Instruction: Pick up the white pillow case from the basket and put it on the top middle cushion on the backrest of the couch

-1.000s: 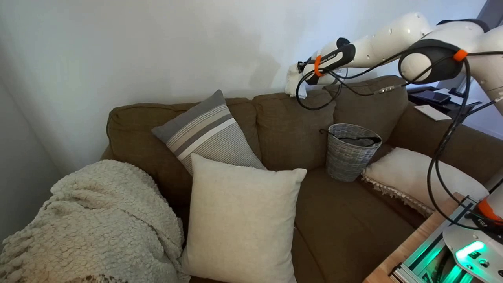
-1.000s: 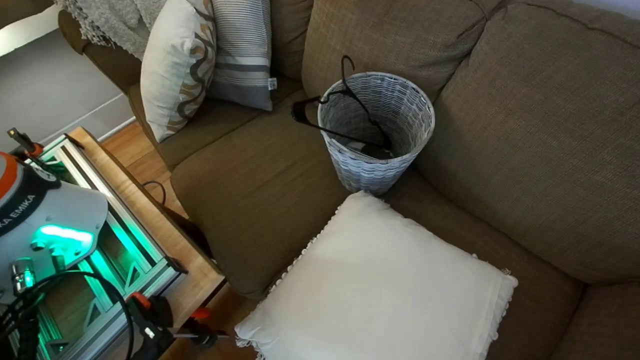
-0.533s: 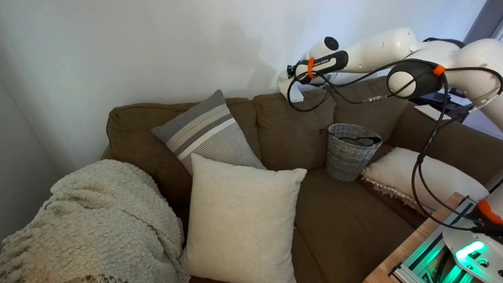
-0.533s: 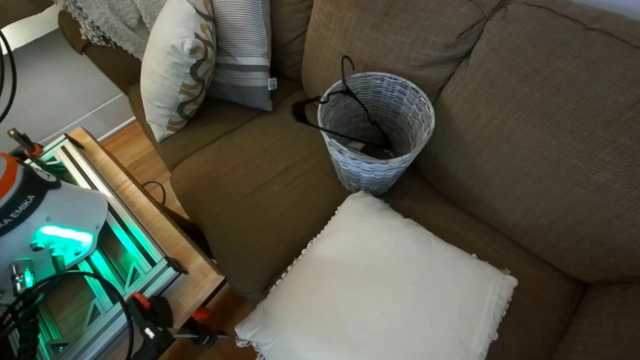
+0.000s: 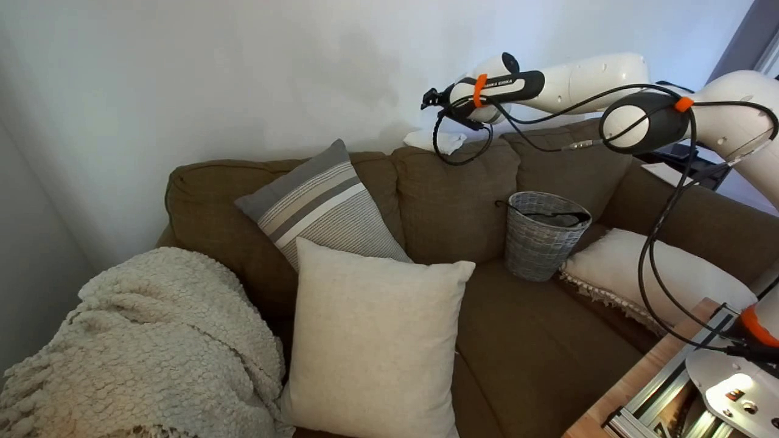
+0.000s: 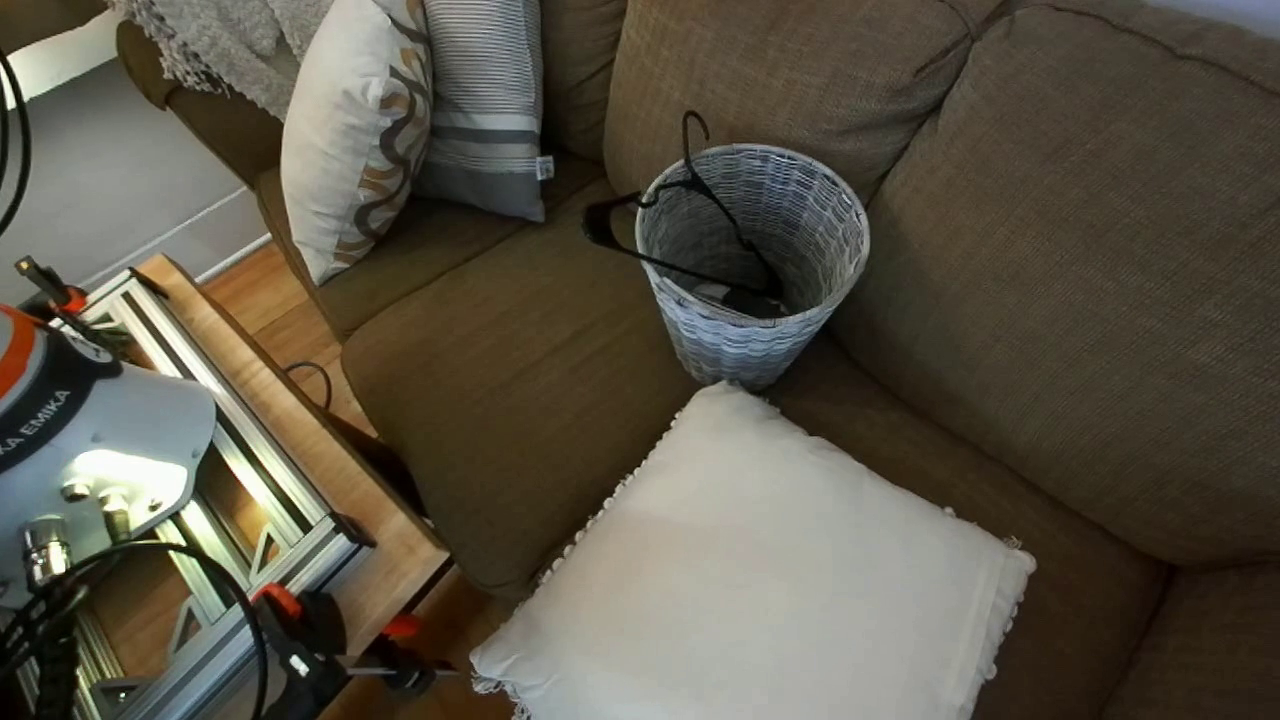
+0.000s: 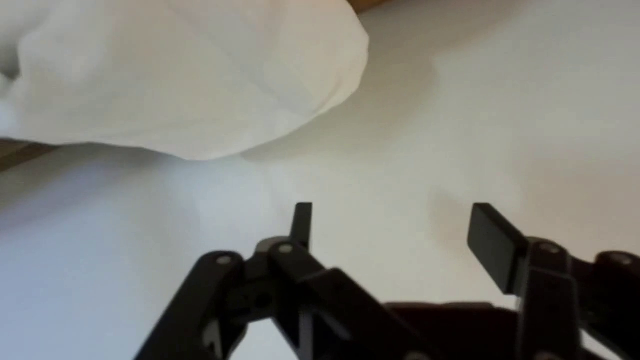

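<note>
The white pillow case lies crumpled along the top of the middle backrest cushion, against the wall. In an exterior view my gripper hangs just above it, apart from the cloth. The wrist view shows the gripper open, its two fingers wide apart with only pale wall behind the gap. There the pillow case fills the upper left, clear of the fingertips. The grey wicker basket stands on the seat below.
A black hanger rests in and over the basket's rim. A fringed white pillow lies beside the basket. Striped and cream pillows and a fleecy blanket occupy another part of the couch. The wall rises close behind the backrest.
The gripper has opened and let go of the pillow case, which has settled onto the cushion top. Since then the gripper has tilted up off it. The robot base light turned from green to white.
</note>
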Controlling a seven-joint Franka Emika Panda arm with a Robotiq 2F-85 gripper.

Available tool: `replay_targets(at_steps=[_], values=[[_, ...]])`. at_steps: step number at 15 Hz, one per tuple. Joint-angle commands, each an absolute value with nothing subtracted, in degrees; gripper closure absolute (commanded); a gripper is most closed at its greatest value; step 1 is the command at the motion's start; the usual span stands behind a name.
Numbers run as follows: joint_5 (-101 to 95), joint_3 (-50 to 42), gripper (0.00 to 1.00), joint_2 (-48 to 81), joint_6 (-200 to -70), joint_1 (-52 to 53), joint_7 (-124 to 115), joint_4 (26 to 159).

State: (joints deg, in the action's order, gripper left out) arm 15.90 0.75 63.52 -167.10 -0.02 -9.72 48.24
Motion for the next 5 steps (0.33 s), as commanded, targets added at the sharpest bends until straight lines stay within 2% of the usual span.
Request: replay_targets(at_steps=[1, 4, 5], values=[[14.6, 5.0, 0.00, 53.9, -167.8, -1.8, -4.6, 59.3], [17.5, 11.6, 0.00, 48.5, -168.9, -4.4, 5.4, 65.9], [14.9, 7.8, 0.00, 54.5, -167.4, -2.2, -1.2, 56.7]])
